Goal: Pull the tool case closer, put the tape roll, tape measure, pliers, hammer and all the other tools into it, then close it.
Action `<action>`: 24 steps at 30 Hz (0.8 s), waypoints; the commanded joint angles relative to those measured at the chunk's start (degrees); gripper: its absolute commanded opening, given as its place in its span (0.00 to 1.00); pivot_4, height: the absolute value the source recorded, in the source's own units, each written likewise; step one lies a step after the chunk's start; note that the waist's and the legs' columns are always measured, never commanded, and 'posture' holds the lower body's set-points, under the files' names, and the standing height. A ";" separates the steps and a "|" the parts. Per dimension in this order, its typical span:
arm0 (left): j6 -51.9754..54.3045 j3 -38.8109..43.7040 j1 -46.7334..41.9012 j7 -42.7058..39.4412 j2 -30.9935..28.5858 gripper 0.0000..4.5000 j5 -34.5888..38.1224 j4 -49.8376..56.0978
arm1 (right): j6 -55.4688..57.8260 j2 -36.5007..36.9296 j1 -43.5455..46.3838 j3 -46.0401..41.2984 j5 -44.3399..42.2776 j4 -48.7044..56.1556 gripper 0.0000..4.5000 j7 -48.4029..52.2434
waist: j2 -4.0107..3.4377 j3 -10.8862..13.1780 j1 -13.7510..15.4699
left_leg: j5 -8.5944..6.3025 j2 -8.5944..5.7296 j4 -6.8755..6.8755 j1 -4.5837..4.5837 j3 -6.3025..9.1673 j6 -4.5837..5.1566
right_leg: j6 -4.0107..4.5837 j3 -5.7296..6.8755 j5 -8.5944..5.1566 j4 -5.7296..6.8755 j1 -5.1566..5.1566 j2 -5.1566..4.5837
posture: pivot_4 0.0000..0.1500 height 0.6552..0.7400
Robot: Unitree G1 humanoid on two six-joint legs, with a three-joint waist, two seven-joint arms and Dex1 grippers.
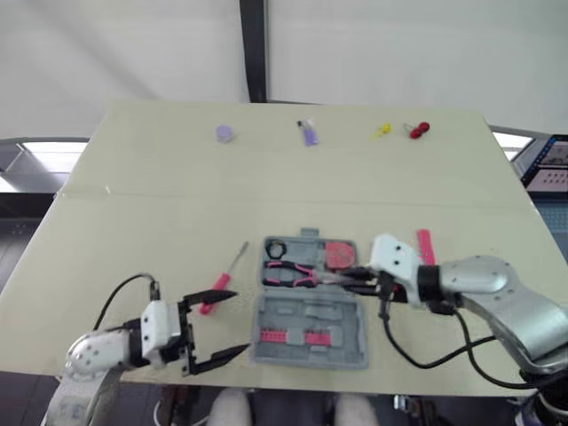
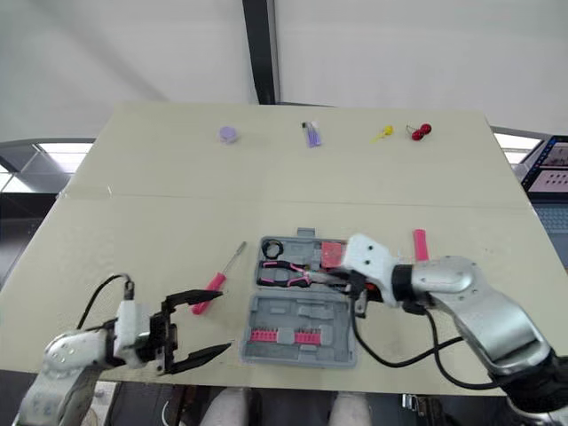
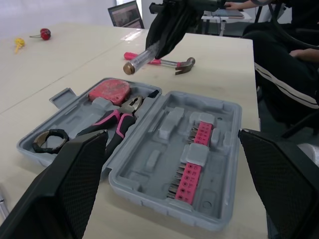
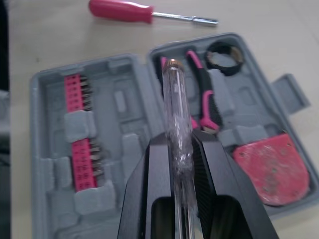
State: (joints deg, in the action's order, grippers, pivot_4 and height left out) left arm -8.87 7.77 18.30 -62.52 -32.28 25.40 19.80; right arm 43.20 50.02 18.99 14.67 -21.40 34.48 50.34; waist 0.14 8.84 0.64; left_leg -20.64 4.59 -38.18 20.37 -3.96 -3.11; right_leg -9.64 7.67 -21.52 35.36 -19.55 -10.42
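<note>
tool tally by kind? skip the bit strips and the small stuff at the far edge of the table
Screwdrivers: 2, the pink-handled screwdriver on the table and the clear-handled screwdriver in the right gripper
Pliers: 1, in the tool case
Tape roll: 1, in the case
Tape measure: 1, in the case
Hammer: 1, on the table
Total: 6

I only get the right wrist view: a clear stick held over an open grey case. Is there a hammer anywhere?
Observer: Yes, the hammer lies on the table right of the case, outside it.
Operator: What's the other hand doing?
Observer: The left gripper is open and empty, just left of the case.
Operator: Anything farther off?
Observer: Four small things lie along the table's far edge; the rightmost is a red thing.
</note>
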 commanded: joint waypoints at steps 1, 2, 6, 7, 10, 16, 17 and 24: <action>-3.98 1.85 3.04 2.64 1.98 1.00 -0.02 2.51 | 5.47 -0.89 4.31 7.32 3.21 3.58 0.01 -1.04 | 0.00 0.00 0.42 | 0.00 0.00 0.00 0.00 0.00 0.00 | 0.00 0.00 0.00 0.00 -0.01 0.00 | 1.00 1.00; -4.57 2.22 3.78 3.69 2.73 1.00 -0.37 1.74 | 7.12 -2.18 6.56 9.32 3.81 3.55 0.01 -1.50 | 0.00 0.00 0.46 | 0.00 -0.01 0.00 0.01 0.00 -0.01 | 0.00 0.00 0.00 -0.01 -0.01 0.00 | 1.00 1.00; -6.34 3.09 7.38 6.10 4.95 1.00 -0.90 0.64 | 11.68 -5.50 13.15 15.39 6.04 2.56 0.01 -2.12 | 0.00 0.00 0.19 | 0.00 0.00 0.03 0.00 -0.01 -0.01 | 0.00 0.02 0.00 0.05 -0.07 0.01 | 1.00 1.00; -6.62 3.09 8.30 6.30 5.26 1.00 -0.83 0.61 | 12.13 -6.01 14.33 16.80 6.80 1.97 0.01 -2.05 | 0.01 -0.01 0.04 | 0.00 0.01 0.04 0.00 -0.01 -0.01 | 0.00 0.03 0.00 0.06 -0.08 0.02 | 1.00 1.00; -7.47 2.56 9.65 6.94 5.85 1.00 -0.93 0.52 | 12.34 -7.46 17.04 20.21 9.23 -0.58 0.01 -2.16 | 0.02 -0.01 -0.31 | 0.00 0.00 0.08 0.00 -0.01 -0.01 | 0.00 0.04 0.00 0.04 -0.09 0.02 | 1.00 1.00; -8.41 0.75 11.06 8.99 7.43 1.00 -2.28 0.90 | 12.32 -10.75 19.25 24.20 12.47 -4.54 0.01 -2.66 | 0.04 -0.02 -0.86 | 0.00 0.01 0.06 0.00 -0.01 -0.01 | 0.00 0.04 0.00 0.07 -0.09 0.02 | 1.00 1.00; -8.34 0.42 11.27 9.46 7.62 1.00 -2.49 1.14 | 12.31 -11.26 19.34 24.41 12.85 -5.18 0.01 -2.72 | 0.04 -0.02 -0.89 | 0.00 0.01 0.08 0.00 -0.01 -0.01 | 0.00 0.05 0.00 0.07 -0.10 0.02 | 1.00 1.00; -8.73 0.00 11.45 11.98 8.04 1.00 -3.49 0.54 | 10.75 -13.18 19.00 25.87 14.88 -8.42 0.01 -2.13 | 0.04 -0.02 -0.90 | 0.00 0.01 0.09 0.00 -0.02 -0.01 | 0.00 0.05 0.00 0.07 -0.12 0.02 | 1.00 1.00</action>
State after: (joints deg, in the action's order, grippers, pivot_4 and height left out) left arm -16.44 7.83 29.13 -51.22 -24.55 22.17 19.47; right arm 54.96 37.24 37.76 40.16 -7.61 25.89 48.14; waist 0.18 8.81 -0.26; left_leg -20.65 4.60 -38.09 20.37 -3.98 -3.12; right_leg -9.64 7.72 -21.52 35.42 -19.67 -10.40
